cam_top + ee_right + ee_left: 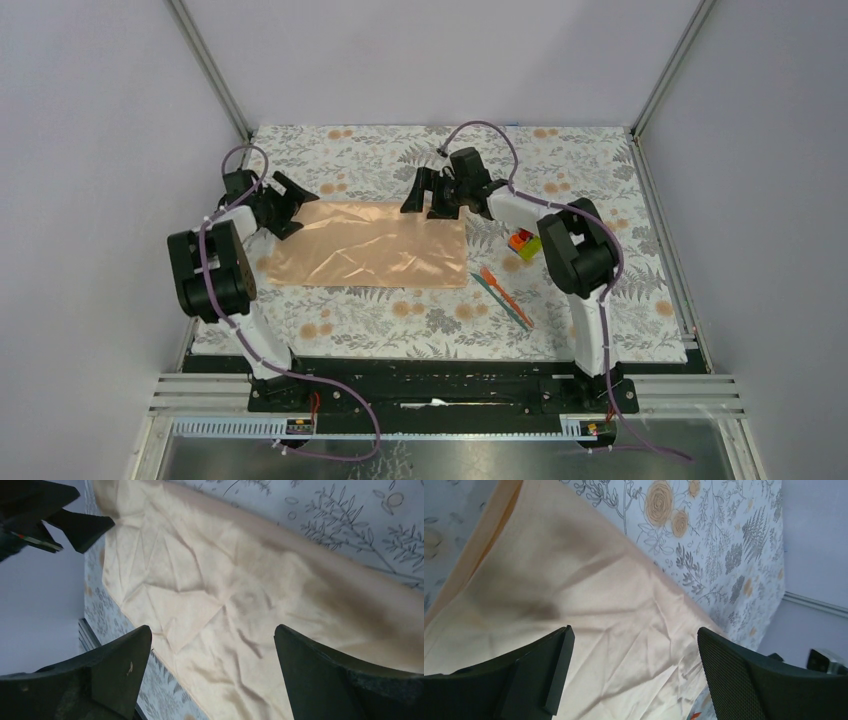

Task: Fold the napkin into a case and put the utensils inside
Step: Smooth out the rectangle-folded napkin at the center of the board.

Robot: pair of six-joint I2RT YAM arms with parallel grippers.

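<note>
One napkin [370, 245] lies flat on the floral-patterned table mat [400, 310]. It is a single peach-orange rectangle of satin with a soft sheen, already folded in half. Its surface is crossed by many shallow creases, which the right wrist view shows as a web of angular facets [225, 595]. Two utensils rest on the mat just off the napkin's right near corner, apart from the cloth: one slim orange plastic piece [497, 284] and one slim teal-blue piece [515, 312], lying close together at a shallow angle. One small cluster of multicoloured toy blocks [522, 243] sits beyond them, near the right arm. There are two grippers, each with two black fingers. The left gripper [300, 210] is at the napkin's far left corner with its fingers spread wide. Its own camera shows textured black pads either side of bare satin, with nothing between them [634, 670]. The right gripper [425, 205] is at the napkin's far edge, right of centre, with its fingers likewise parted and nothing pinched [212, 665]. Neither one touches the cloth.
</note>
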